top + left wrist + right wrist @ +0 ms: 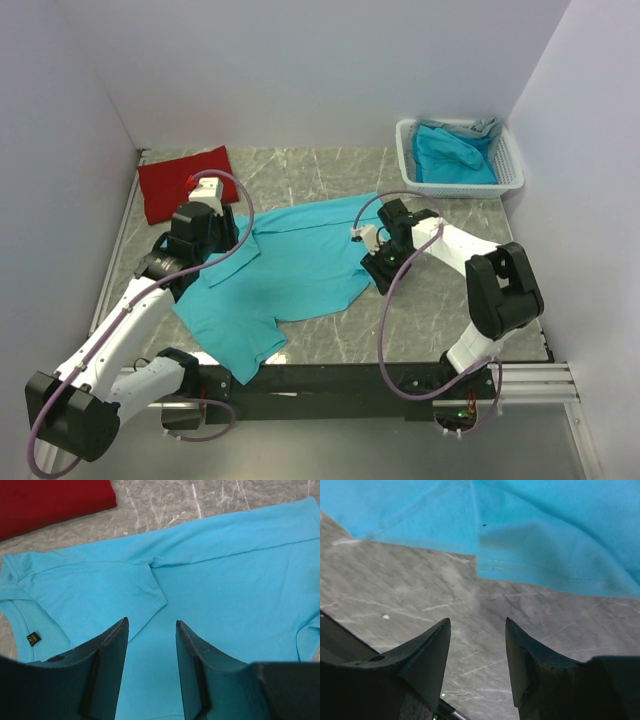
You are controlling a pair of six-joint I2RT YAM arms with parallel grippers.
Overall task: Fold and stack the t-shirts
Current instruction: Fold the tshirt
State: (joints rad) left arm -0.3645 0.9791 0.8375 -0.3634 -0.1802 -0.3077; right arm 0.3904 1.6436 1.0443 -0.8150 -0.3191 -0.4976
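A turquoise-blue t-shirt (300, 270) lies spread on the marble table, its collar to the left, with a small dark label (33, 638) at the neck. One sleeve is folded in over the body (225, 580). My left gripper (151, 621) hovers open over the shirt's chest near the collar (215, 250), with nothing between its fingers. My right gripper (477, 621) stands open and empty over bare marble, just off the shirt's edge (545, 530), at the shirt's right side (383, 272). A folded red t-shirt (183, 182) lies at the back left (50, 500).
A white slatted basket (510, 165) at the back right holds more turquoise cloth (450, 155). White walls close in the left, back and right sides. A dark rail (330, 380) runs along the table's near edge, between the arm bases.
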